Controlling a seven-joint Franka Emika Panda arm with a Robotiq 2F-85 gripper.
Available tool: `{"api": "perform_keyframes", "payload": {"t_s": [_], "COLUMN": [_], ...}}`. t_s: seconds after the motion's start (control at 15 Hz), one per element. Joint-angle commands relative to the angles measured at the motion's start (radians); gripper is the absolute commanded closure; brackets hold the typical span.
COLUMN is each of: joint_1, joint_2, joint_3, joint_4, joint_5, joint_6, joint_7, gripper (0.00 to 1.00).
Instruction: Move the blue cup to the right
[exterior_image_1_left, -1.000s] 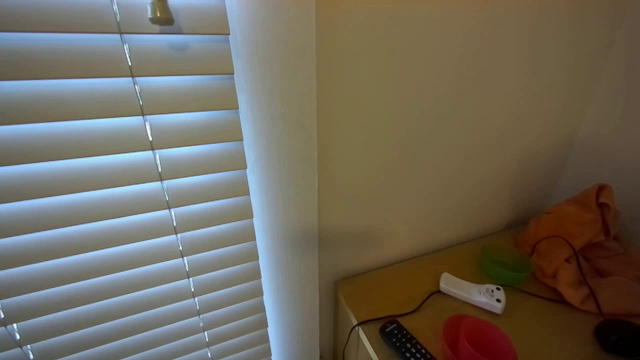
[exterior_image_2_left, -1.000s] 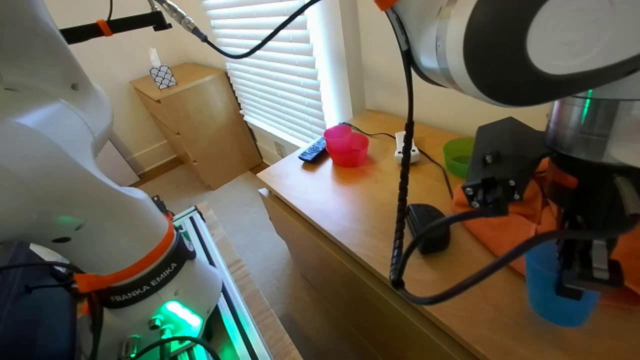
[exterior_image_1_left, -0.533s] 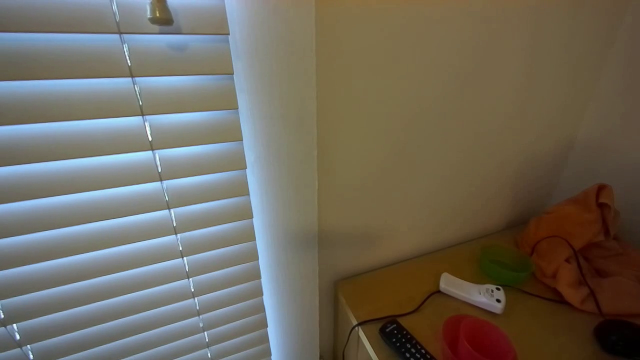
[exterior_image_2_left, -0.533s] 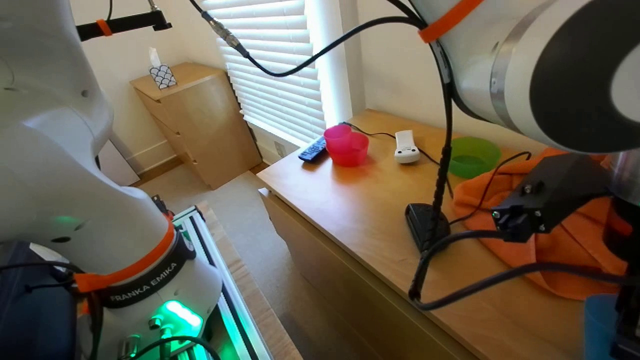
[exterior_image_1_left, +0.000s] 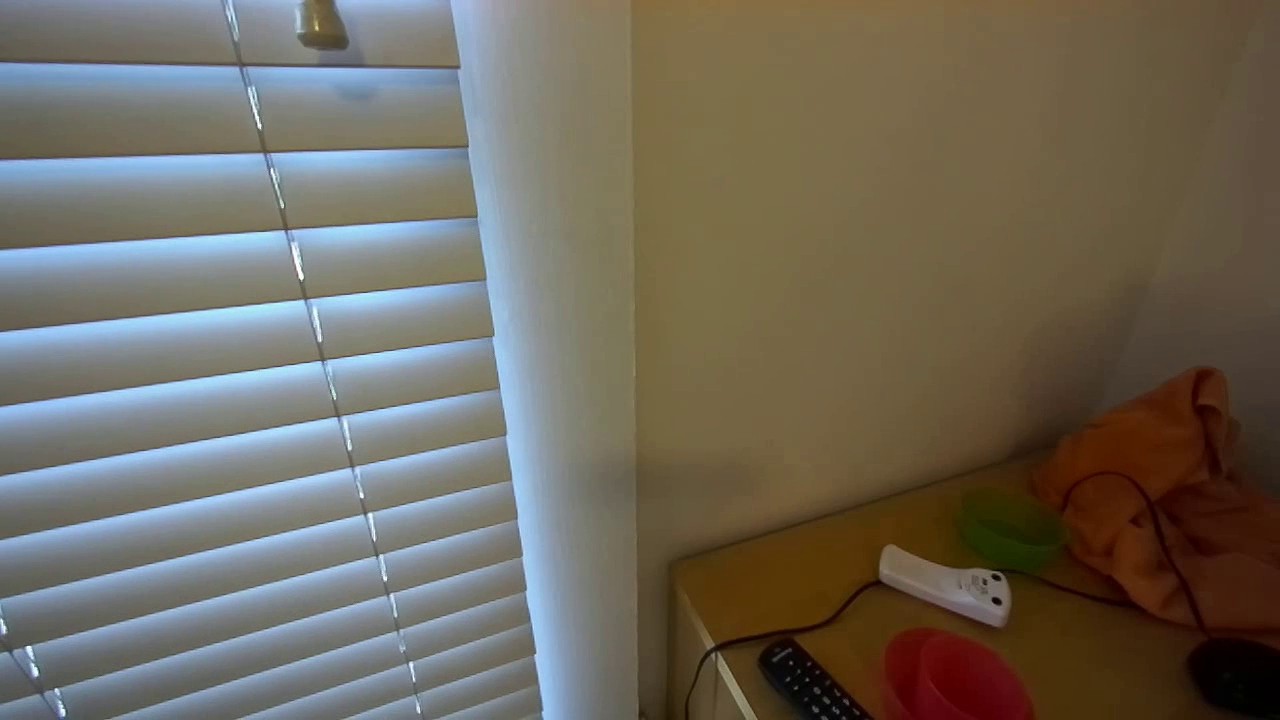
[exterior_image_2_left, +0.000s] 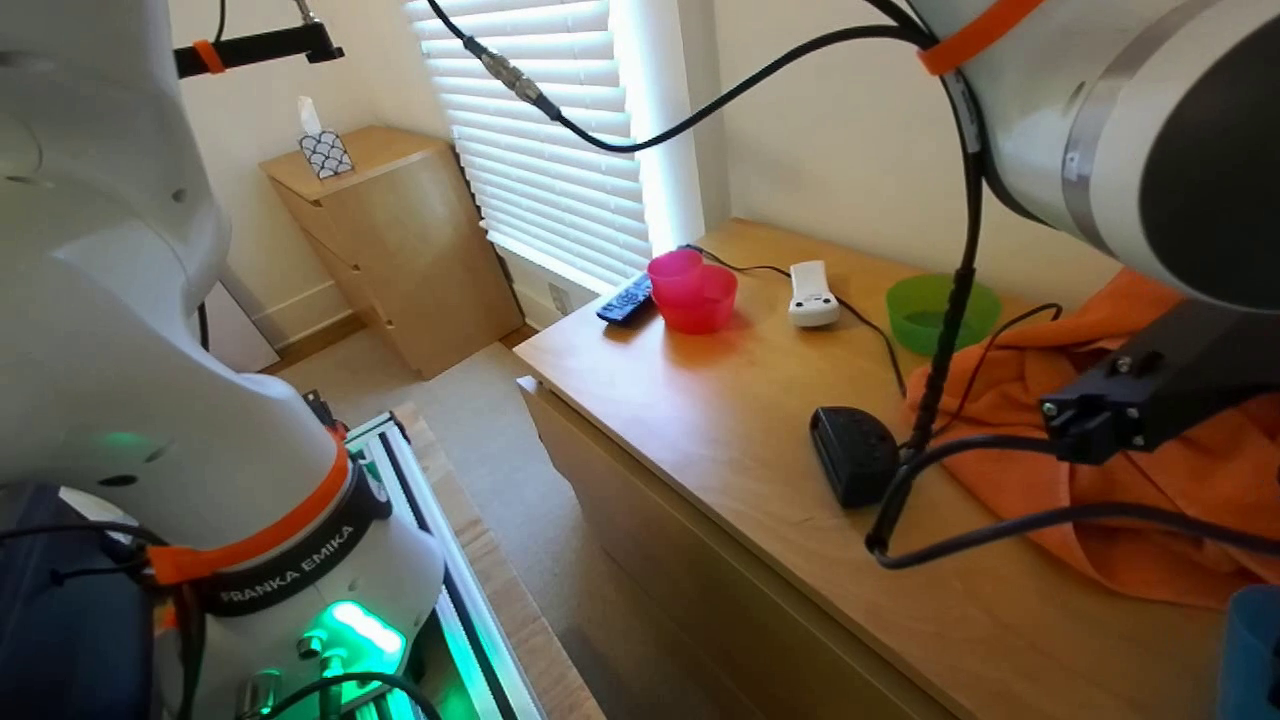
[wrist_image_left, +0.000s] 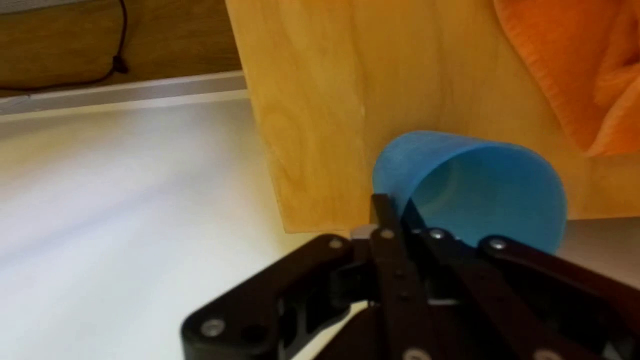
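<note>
The blue cup (wrist_image_left: 490, 195) is in the wrist view, its open rim turned toward the lower right of the picture. It overlaps the wooden top near its edge; whether it touches the surface I cannot tell. My gripper (wrist_image_left: 397, 207) is closed on the cup's near side wall, one finger outside and one inside the rim. In an exterior view only a strip of the blue cup (exterior_image_2_left: 1250, 650) shows at the lower right edge. The gripper's fingers are out of that frame.
An orange cloth (exterior_image_2_left: 1120, 500) lies near the cup. On the wooden top (exterior_image_2_left: 740, 420) are a green bowl (exterior_image_2_left: 925, 315), a red cup (exterior_image_2_left: 695, 300), a white remote (exterior_image_2_left: 813, 295), a black remote (exterior_image_2_left: 628, 300) and a black device (exterior_image_2_left: 853, 455). A cable loop (exterior_image_2_left: 900, 540) hangs from the arm.
In an exterior view the arm and the held blue cup have moved right, so the cup is mostly out of frame. The green bowl and cloth are less covered by the arm.
</note>
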Motion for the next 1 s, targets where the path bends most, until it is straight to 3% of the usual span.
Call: {"api": "perform_keyframes", "payload": {"t_s": [0.0,0.53,0.93], "joint_1": [-0.031,-0.152,-0.143], "joint_2": [-0.024,-0.072,-0.054], "joint_3": [-0.025,0.070,0.054], "joint_4": [0.027,0.048,0.054], "joint_5": [-0.002,0.195,0.200], "joint_6": [-0.100,-0.128,-0.178], "joint_7": [0.004,-0.189,-0.212], "gripper": [0.99,0.99,0.99]}}
